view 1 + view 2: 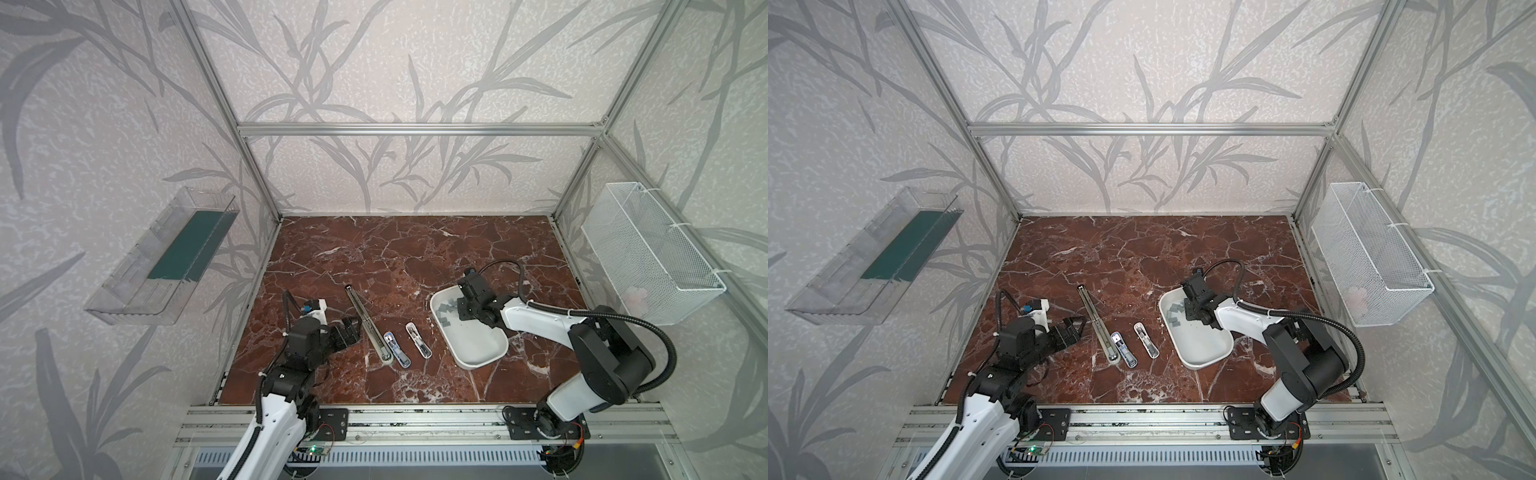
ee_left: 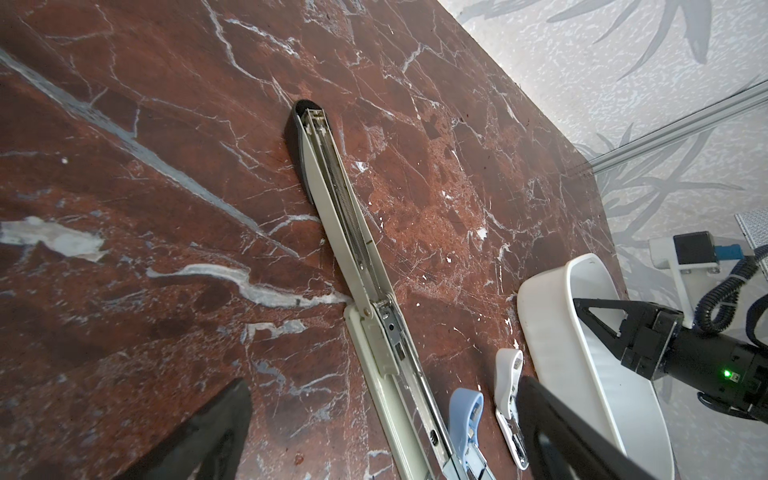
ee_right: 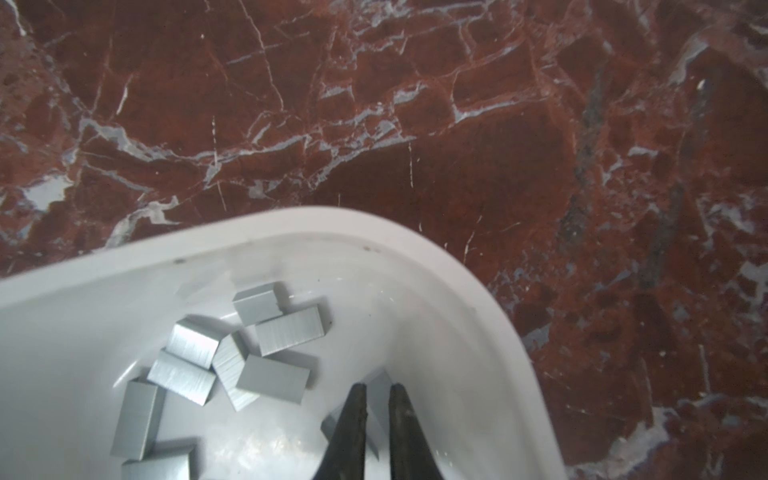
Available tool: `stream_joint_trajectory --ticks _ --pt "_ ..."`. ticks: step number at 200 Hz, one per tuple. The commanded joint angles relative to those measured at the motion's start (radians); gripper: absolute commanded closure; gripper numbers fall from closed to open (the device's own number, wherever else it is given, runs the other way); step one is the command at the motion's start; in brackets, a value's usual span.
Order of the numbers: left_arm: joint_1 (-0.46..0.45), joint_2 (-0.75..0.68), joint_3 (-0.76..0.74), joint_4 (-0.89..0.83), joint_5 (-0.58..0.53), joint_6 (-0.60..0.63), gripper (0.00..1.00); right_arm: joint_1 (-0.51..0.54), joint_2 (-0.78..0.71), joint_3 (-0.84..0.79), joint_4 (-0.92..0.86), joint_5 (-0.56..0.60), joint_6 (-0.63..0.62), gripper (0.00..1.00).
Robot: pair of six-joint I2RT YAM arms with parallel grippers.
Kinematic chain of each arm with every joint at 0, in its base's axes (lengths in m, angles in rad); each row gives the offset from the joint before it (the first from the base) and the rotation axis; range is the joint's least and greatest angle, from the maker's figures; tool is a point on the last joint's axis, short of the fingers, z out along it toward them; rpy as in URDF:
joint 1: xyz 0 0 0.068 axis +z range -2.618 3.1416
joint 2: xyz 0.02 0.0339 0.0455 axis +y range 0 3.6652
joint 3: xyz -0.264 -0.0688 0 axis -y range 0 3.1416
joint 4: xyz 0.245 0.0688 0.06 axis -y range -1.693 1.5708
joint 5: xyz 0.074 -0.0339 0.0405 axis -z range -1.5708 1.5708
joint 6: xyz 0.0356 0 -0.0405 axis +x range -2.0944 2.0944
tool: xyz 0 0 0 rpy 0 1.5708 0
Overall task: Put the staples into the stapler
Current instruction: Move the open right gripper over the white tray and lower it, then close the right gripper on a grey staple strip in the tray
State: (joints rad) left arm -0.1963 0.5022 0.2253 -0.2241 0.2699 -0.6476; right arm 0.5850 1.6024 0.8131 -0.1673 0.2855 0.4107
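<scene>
Several grey staples [image 3: 274,378] lie loose in a white tray [image 3: 291,220], seen in both top views [image 1: 446,309] [image 1: 1177,311]. My right gripper [image 3: 378,390] reaches down into the tray [image 1: 478,365] and is slightly open over one staple strip [image 3: 379,378]. A long cream stapler [image 2: 353,232] lies opened flat on the marble [image 1: 368,324]. Beside it lie a small blue stapler [image 2: 465,415] [image 1: 397,349] and a small white stapler [image 2: 507,374] [image 1: 418,340], both open. My left gripper [image 1: 353,328] hovers wide open just left of the long stapler and holds nothing.
A white wire basket [image 1: 652,253] hangs on the right wall and a clear plastic bin [image 1: 162,257] on the left wall. Aluminium frame posts stand at the table's corners. Bare marble stretches behind the staplers and the tray.
</scene>
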Motion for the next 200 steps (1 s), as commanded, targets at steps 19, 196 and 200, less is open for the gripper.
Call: stream_joint_trajectory --ticks 19,196,200 --pt "-0.003 0.002 0.028 -0.006 -0.015 0.011 0.01 -0.002 0.025 0.026 -0.071 0.057 0.01 0.81" --pt "-0.003 0.002 0.026 -0.002 -0.01 0.008 0.01 -0.001 0.051 0.032 -0.063 0.0 0.008 0.71" --pt "-0.003 0.001 0.027 -0.001 -0.01 0.009 0.01 -0.001 0.051 0.032 -0.062 0.0 0.008 0.71"
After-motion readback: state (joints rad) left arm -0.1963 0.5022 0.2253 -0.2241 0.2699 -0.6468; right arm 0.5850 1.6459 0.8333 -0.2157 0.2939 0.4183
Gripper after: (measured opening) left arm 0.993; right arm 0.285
